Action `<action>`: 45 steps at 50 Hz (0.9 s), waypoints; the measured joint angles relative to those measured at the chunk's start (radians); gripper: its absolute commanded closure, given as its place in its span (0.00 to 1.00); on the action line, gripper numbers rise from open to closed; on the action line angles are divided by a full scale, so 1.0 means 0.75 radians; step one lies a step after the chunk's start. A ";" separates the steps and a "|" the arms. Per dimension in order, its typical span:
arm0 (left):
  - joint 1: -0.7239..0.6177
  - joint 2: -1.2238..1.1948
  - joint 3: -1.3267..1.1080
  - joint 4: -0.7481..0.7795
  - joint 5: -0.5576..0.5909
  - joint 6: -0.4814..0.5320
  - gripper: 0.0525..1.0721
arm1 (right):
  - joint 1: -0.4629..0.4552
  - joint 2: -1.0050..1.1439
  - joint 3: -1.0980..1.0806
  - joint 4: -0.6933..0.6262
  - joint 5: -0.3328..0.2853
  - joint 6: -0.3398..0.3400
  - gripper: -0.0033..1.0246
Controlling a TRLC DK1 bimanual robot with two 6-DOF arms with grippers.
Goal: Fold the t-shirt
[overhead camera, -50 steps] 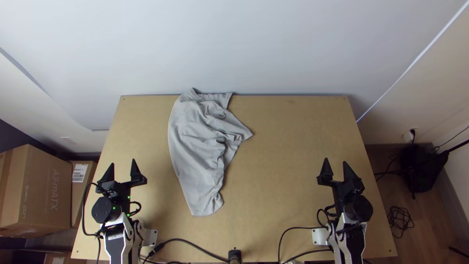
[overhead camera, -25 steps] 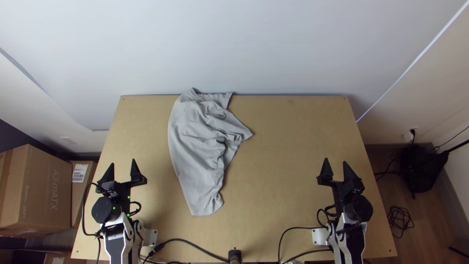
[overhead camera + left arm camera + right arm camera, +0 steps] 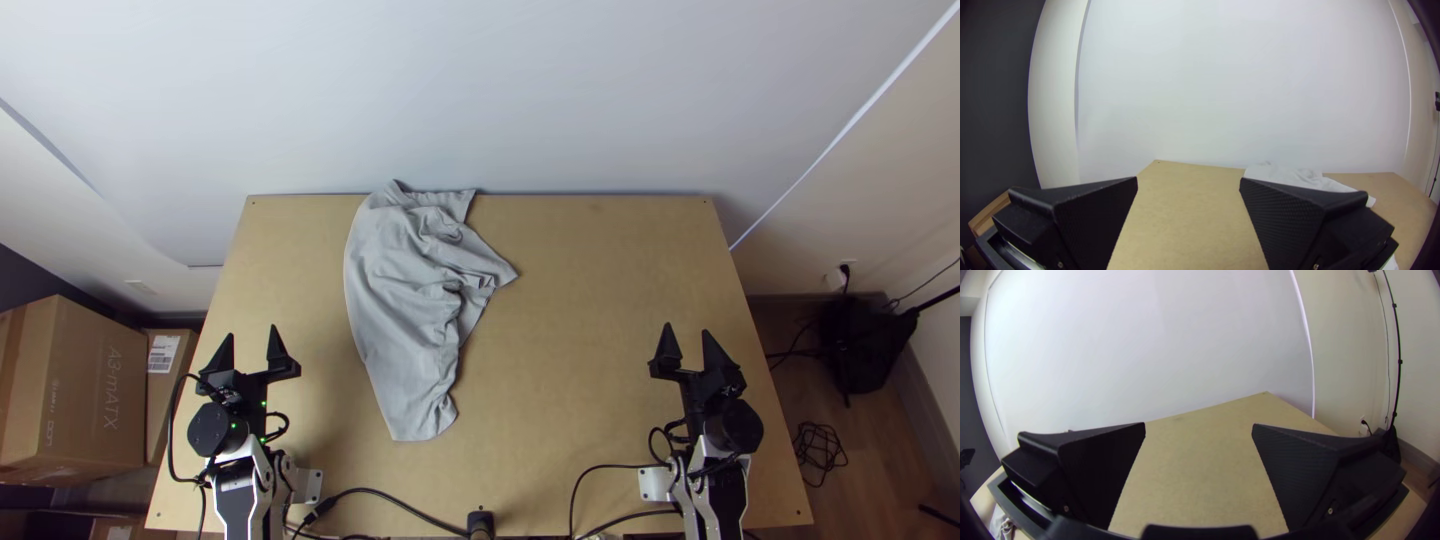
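Top view: the grey t-shirt (image 3: 405, 310) lies bunched and wrinkled on the table (image 3: 600, 360), left of its middle, between the left gripper (image 3: 252, 345) and the right gripper (image 3: 690, 345), well apart from the right one; both grippers' fingers are spread

Your left arm (image 3: 237, 510), right arm (image 3: 732, 492): white links, round black joints (image 3: 213, 430), black cables (image 3: 172, 430) looping alongside, white drilled brackets (image 3: 655, 484). Small green lights (image 3: 234, 426) on your left one. Wedge-shaped black fingers (image 3: 1095, 220): textured inner faces, small screws (image 3: 1330, 511).
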 measured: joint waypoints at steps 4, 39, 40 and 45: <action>0.000 0.000 0.000 0.000 0.000 0.000 0.04 | 0.023 0.000 0.000 0.000 0.001 0.000 0.04; 0.087 0.000 -0.007 0.363 0.001 0.019 0.04 | 0.049 -0.001 -0.004 0.344 0.001 0.011 0.04; 0.096 -0.001 -0.007 0.401 0.001 0.033 0.04 | 0.045 -0.001 -0.003 0.370 0.001 0.011 0.04; 0.093 -0.002 0.001 0.433 0.006 0.079 0.04 | 0.039 -0.001 0.029 0.423 0.001 0.015 0.04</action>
